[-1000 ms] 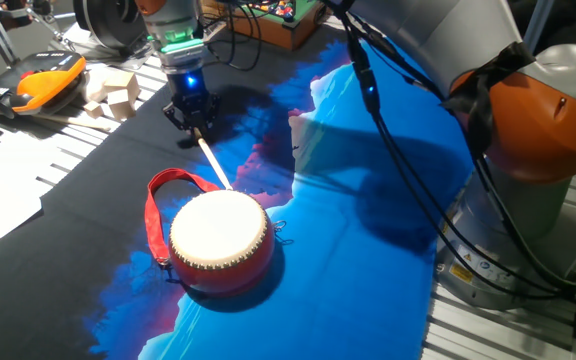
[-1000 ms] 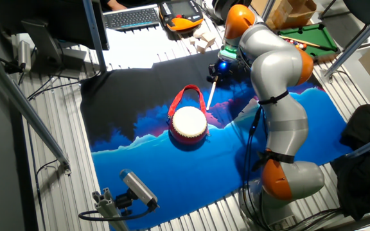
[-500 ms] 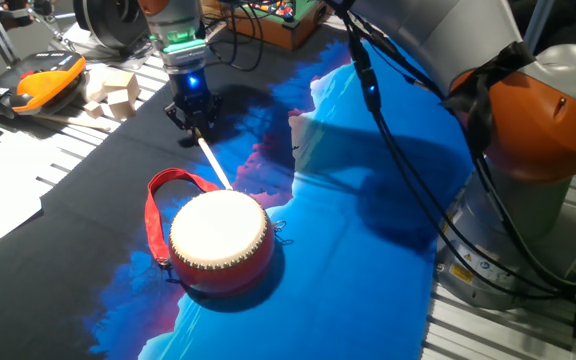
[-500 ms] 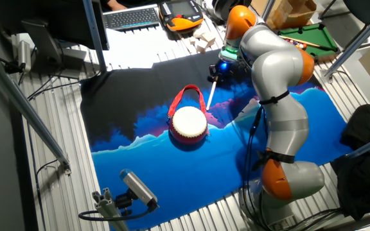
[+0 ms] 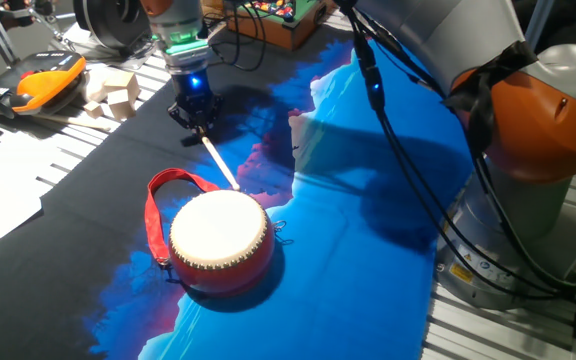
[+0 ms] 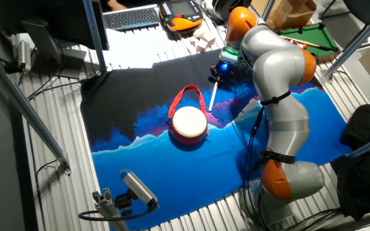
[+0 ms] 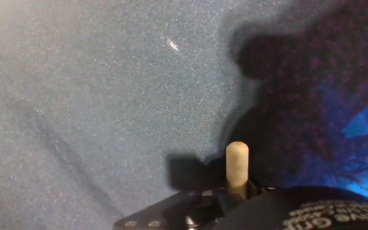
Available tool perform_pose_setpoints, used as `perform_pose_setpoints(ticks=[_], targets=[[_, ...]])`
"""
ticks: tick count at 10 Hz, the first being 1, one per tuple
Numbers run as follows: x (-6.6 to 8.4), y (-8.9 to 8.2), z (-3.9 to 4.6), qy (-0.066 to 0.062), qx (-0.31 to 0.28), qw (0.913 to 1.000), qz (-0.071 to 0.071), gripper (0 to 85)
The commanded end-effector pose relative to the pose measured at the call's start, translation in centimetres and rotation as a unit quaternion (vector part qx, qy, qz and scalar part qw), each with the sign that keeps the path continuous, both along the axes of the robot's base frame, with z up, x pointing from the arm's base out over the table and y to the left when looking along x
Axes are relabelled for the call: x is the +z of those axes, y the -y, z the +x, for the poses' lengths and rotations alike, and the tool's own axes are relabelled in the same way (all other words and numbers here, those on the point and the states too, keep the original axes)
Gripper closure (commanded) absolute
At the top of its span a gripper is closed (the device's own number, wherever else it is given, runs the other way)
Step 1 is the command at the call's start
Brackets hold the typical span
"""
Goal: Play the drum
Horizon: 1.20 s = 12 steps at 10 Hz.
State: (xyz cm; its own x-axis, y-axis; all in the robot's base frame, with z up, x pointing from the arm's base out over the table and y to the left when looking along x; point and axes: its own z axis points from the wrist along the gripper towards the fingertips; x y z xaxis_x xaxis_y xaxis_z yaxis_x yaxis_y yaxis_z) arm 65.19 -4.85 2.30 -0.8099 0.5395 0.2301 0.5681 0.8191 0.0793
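The gripper (image 5: 197,119) clenches a thin white stick (image 5: 219,159) slanting toward the drum (image 5: 219,240). From the other fixed view, the drum (image 6: 189,124) sits mid-cloth (image 6: 153,173). Hand view: the stick's end (image 7: 236,163) protrudes between the jaws.

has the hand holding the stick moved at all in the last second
Yes, slightly. In one fixed view the hand has shifted right, while the drum has stayed put; the stick went with it.

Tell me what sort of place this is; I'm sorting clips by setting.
Probably a robotics lab bench: a slatted metal table under a blue-black cloth, a keyboard and an orange-black handheld controller at the edge, cables trailing.
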Motion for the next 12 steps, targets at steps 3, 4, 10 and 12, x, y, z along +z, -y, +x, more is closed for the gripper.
perform_pose_setpoints(ticks=[3,4,10,12], targets=[[2.2,-0.5,-0.09,-0.007,-0.014,0.9994,0.031,85.0],[3.8,-1.0,-0.36,-0.005,-0.019,0.9993,0.031,85.0],[11.2,-3.4,-3.21,0.001,-0.057,0.9967,0.059,85.0],[12.7,-4.5,-4.30,0.006,-0.057,0.9969,0.055,85.0]])
